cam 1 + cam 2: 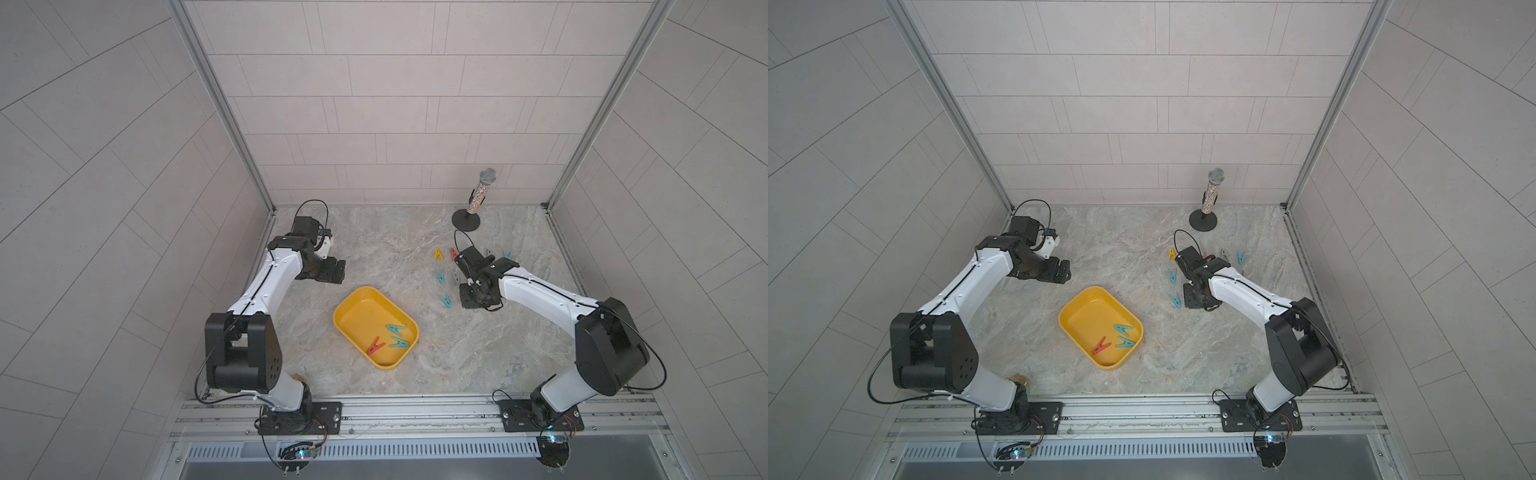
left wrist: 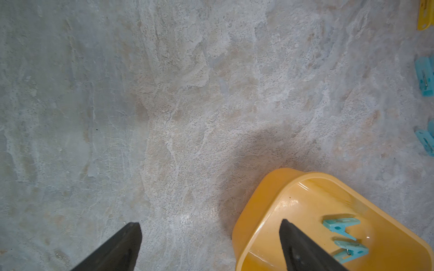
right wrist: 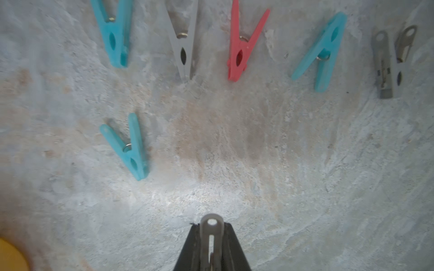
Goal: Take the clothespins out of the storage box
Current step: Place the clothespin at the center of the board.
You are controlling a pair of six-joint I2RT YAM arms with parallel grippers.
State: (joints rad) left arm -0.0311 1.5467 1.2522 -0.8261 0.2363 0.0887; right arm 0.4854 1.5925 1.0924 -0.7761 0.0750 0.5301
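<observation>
In both top views the shallow yellow plastic storage box (image 1: 357, 305) is sitting mid-table on the marbled grey table (image 1: 374, 245). It is holding three small A-shaped plastic clothespins bunched at its near end: a red clothespin (image 1: 375, 345) and two teal clothespins (image 1: 395, 329). At least seven more are lying out on the table by the right arm (image 1: 536, 286), among them a yellow clothespin (image 1: 438, 254) (the glittery microphone (image 1: 482, 191) on its black stand is playing no part). The left pincer (image 1: 337, 272) is hovering beyond the box's far left corner. In the left wrist view its fingers are standing wide apart with nothing between them, and one is overlapping the box's corner, where the two teal pegs are showing. In the right wrist view the right pincer (image 3: 212, 248) is clamping a pale grey clothespin (image 3: 212, 231) above bare table, just short of the teal, grey and red pegs laid out there. Judging by this, the job is running well past halfway: the held peg is waiting to be set down, and three are waiting in the box.
</observation>
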